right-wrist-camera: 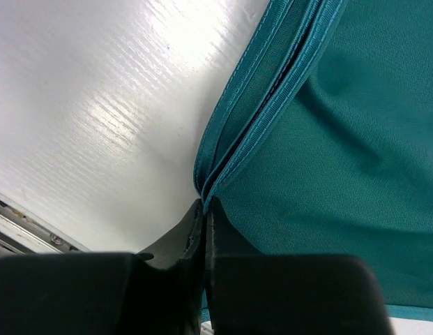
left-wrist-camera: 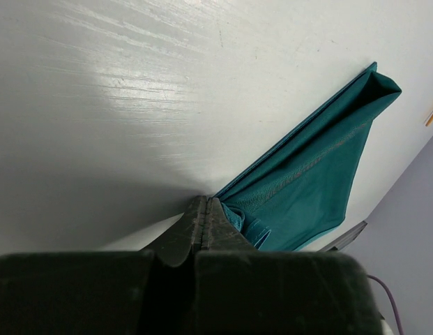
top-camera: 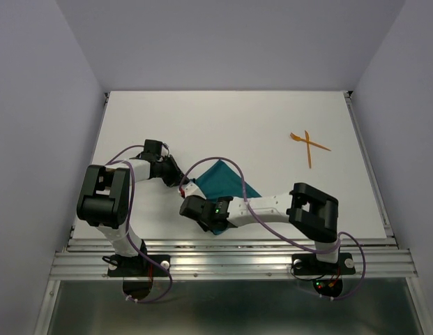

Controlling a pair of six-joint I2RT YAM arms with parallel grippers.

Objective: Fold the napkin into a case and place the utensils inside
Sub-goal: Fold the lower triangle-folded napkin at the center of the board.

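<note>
Teal cloth, the napkin (top-camera: 224,183), lies folded in layers on the table (top-camera: 223,118), a matte white board with a faint linear grain that shows as soft glare in both wrist views. The left gripper (left-wrist-camera: 206,207) is clenched, its two dark fingers (left-wrist-camera: 223,234) pressed together with no gap, and one corner of the napkin is pinched at their tips; from that corner the cloth fans out ahead and to the right of the fingers, its stitched hem running diagonally away. The right gripper (right-wrist-camera: 204,213) is likewise clenched, grasping a stacked edge of the same napkin: several hemmed layers converge into the seam between its fingertips, the body of the cloth spreads to the right of the fingers, and bare table lies to their left. In the overhead view the two grippers sit near each other at the napkin's left side. The utensils (top-camera: 310,145), two thin orange pieces crossed over one another, lie on the table well apart from both grippers, beyond the napkin toward the far right. Plain pale lavender-grey walls (top-camera: 223,42) enclose the table on three sides. A ribbed aluminium rail (top-camera: 230,262) runs along the near edge behind both grippers.
</note>
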